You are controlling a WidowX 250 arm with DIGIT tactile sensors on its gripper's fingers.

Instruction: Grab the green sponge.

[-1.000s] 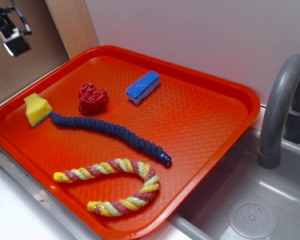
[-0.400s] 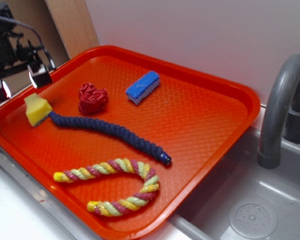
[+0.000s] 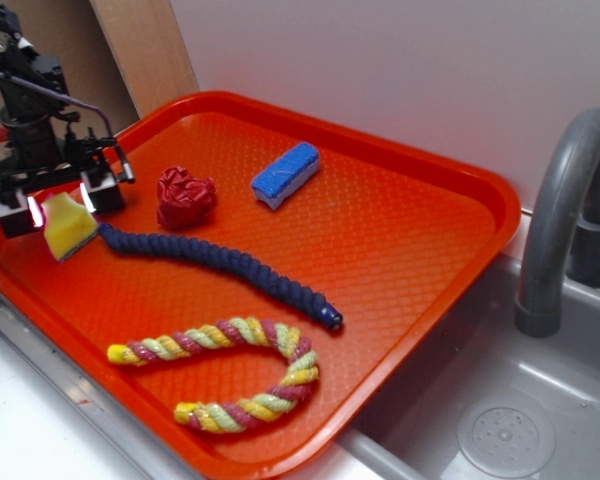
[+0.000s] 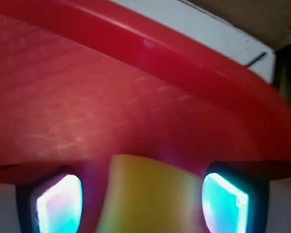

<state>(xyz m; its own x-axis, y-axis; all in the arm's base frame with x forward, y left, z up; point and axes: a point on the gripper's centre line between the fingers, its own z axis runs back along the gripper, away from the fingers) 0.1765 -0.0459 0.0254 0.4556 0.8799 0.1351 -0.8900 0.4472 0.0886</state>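
Black arm low at the left, gripper (image 3: pixel 58 200) pointing down, fingers (image 3: pixel 100 190) spread wide apart.

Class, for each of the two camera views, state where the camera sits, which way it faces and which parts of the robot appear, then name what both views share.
Exterior: raised, off the tray's near side, looking down across it toward the wall; arm and gripper at far left, fingers open beside the green sponge.
Wrist: on the gripper, facing the tray floor and rim; two fingers flank the green sponge.
Shared: sponge, fingers, tray.
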